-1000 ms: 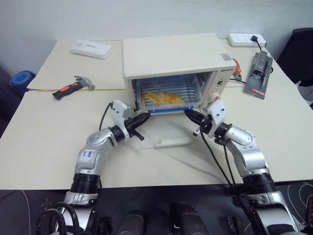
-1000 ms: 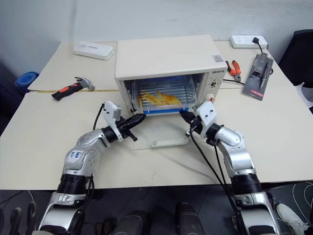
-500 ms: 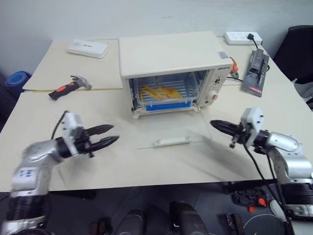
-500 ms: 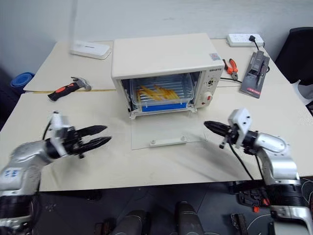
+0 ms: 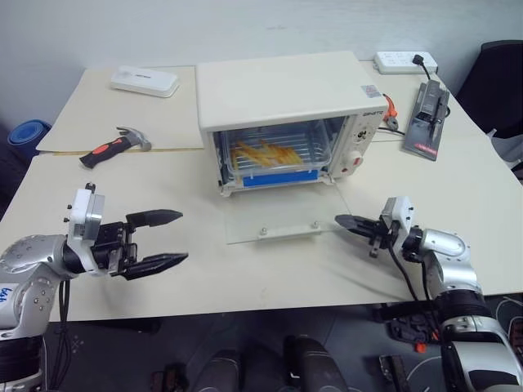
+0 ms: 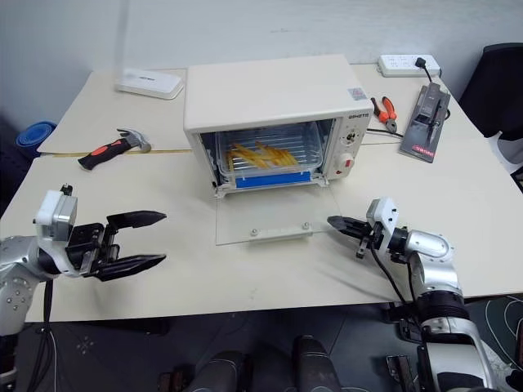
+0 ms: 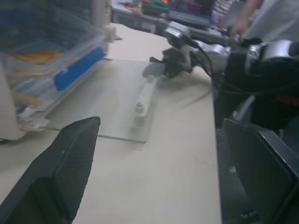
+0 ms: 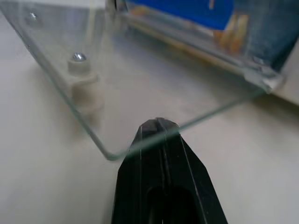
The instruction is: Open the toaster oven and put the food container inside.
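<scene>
Left eye view: the toaster oven (image 5: 286, 102) is seen standing on the table (image 5: 245, 269) with its glass door (image 5: 282, 219) folded down flat in front of it. The food container (image 5: 274, 157), clear with a blue strip and yellow fries visible, is set inside the oven on the wire rack.

The left tool (image 5: 159, 239) is held above the near left part of the table, well apart from the oven, with its 2 black fingers spread wide and nothing between them. The right tool (image 5: 345, 221) is seen with its fingers pressed together, the tip just beside the near right corner of the glass door; in the right wrist view that tip (image 8: 159, 126) is met by the door's edge, though contact cannot be told.

A hammer (image 5: 114, 145) with a red and black handle is placed on the left of the table, a flat white device (image 5: 144, 80) behind it, and a power strip (image 5: 405, 62) at the far right.
</scene>
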